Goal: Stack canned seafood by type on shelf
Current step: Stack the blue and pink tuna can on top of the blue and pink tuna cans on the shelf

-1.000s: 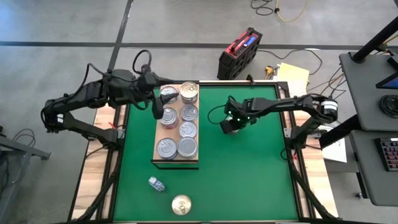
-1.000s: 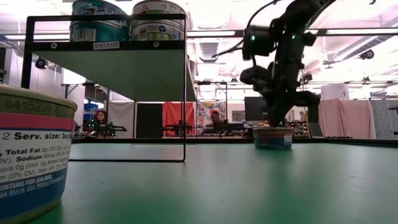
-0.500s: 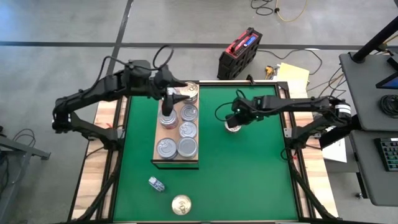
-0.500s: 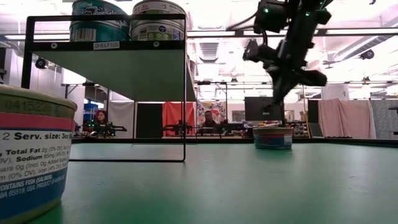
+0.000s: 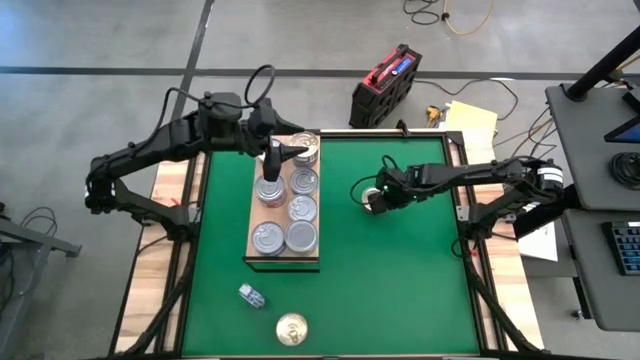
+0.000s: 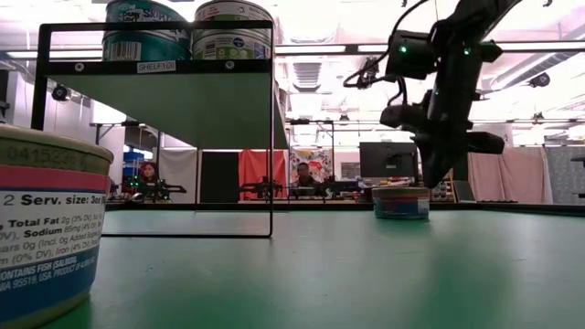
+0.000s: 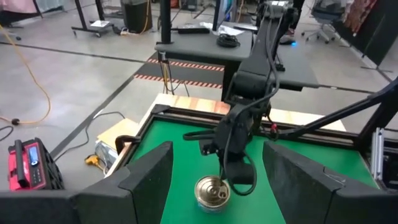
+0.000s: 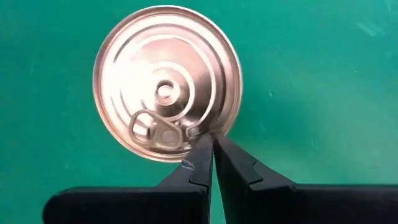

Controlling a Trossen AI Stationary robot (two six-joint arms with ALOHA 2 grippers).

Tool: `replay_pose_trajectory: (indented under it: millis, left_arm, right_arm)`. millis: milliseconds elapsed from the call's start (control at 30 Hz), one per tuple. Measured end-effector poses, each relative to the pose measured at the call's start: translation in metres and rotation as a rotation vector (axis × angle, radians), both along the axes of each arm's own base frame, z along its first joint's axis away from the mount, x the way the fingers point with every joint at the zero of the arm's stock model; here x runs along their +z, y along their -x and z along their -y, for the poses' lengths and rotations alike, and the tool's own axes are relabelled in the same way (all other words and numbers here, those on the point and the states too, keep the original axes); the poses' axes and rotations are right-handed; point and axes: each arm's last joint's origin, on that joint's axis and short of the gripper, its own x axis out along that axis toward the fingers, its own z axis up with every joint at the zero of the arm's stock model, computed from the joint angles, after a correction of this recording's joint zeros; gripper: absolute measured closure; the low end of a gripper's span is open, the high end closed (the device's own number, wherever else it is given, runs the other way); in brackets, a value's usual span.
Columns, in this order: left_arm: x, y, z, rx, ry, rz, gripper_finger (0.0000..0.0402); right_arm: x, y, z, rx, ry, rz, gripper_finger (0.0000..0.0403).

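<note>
The right gripper (image 8: pixel 211 155) is held low over the green desk (image 5: pixel 400 270), fingers clenched empty at the rim of a gold-lidded can (image 8: pixel 166 81); the left gripper (image 5: pixel 275 158) is poised, fingers released, above cans on the shelf (image 5: pixel 253 225).

Desk (image 5: pixel 400 280), green-matted. Shelf (image 5: pixel 253 262) is set on the left half, lengthwise; seven tins (image 5: pixel 301 235) are counted on it in two rows, a far one partly hidden. Directly on the mat: one tin (image 5: pixel 374 200) right of the shelf, a gold-lidded tin (image 5: pixel 291 329) at the near edge, and a small tipped tin (image 5: pixel 251 295) just beside it.
</note>
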Motion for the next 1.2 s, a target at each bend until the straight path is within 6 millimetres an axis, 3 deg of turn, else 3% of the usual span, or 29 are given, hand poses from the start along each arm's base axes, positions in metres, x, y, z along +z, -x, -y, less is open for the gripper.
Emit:
replay_pose_trajectory:
  millis: [1200]
  left_arm:
    - [0.004, 0.001, -0.001, 0.079, 0.099, 0.042, 0.0169]
  right_arm:
    - [-0.015, 0.015, -0.010, 0.106, 0.002, -0.096, 0.0391]
